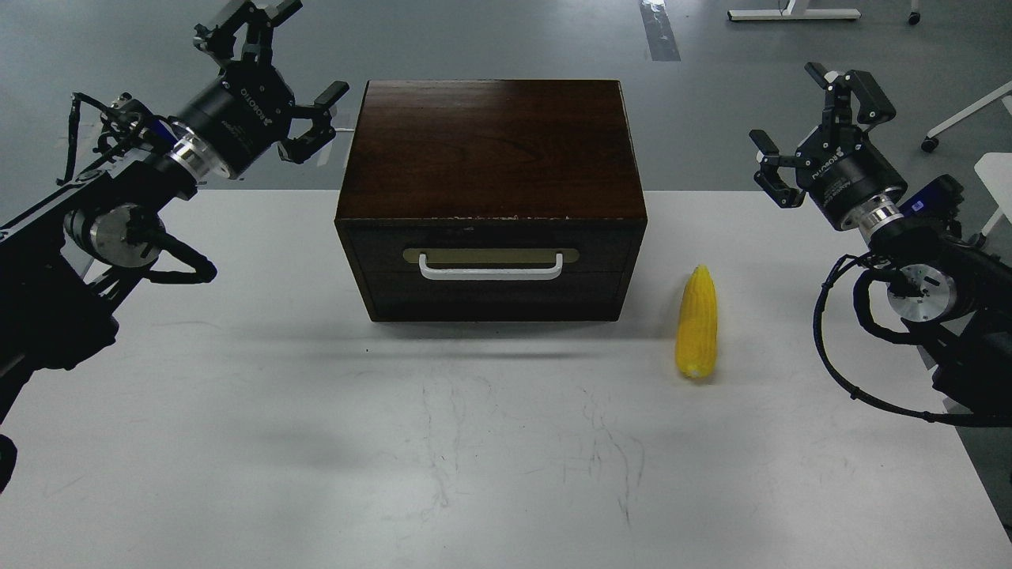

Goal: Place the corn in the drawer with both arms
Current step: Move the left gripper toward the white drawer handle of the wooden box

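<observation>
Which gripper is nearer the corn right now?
The right gripper. It hovers open up and to the right of the corn, past the table's far edge. The left gripper, also open, is far across, beyond the wooden box.

A dark wooden box sits at upper centre of the white bench, its drawer closed. The corn lies right of it, apart, tip pointing up-frame. The left claw, upper left, and the right claw, upper right, both spread wide, hold nothing.
</observation>
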Robot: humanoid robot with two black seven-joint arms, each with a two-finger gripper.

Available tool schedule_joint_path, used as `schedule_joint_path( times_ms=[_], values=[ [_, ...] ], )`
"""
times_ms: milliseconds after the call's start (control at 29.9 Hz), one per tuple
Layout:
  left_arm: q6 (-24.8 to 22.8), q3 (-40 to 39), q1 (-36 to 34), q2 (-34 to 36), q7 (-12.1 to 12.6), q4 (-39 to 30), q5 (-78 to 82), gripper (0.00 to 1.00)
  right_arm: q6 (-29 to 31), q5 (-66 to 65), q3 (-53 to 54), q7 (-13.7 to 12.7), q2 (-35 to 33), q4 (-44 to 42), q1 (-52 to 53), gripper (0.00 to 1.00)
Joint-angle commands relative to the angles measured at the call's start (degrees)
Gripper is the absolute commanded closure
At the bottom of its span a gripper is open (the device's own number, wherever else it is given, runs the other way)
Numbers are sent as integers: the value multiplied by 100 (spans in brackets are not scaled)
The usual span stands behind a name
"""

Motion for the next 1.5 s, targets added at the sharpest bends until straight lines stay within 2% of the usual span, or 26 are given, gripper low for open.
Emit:
schedule_joint_path(
  times_ms=[0,200,501,568,668,835,935,968,1069,1135,1269,1469],
  values=[
    [0,3,77,27,-9,-60,8,1,1,-6,-8,1,25,0,0,0],
    [0,-41,-20,45,-62,1,7,1,1,2,-8,1,-36,9,0,0],
    [0,29,-836,405,-27,213,375,1,1,3,-17,1,-107,27,62,0],
    [0,21,-1161,405,-96,161,1145,1,1,3,-17,1,-150,35,70,0],
    [0,11,-1836,379,-342,72,2472,1,1,-6,-25,1,-203,44,71,0],
    [0,20,-2674,133,-466,-33,4355,1,1,-6,-25,1,-291,53,71,0],
    [0,38,-2990,-131,-615,-410,5454,1,1,-6,-34,1,-326,53,62,0],
    [0,73,-3043,-192,-746,-646,5961,1,1,-6,-34,1,-361,53,62,0],
    [0,423,-3166,-315,-1069,-1226,7253,1,1,-6,-34,1,-440,53,62,0],
    [0,678,-3263,-342,-1069,-1395,7757,1,1,-6,-34,1,-476,53,53,0],
    [0,1740,-3807,-491,-1069,-1720,9032,1,1,-6,-34,1,-581,62,36,0],
    [0,3331,-4712,-649,-1069,-2352,9298,1,1,-6,-25,1,-660,62,0,0]
  ],
)
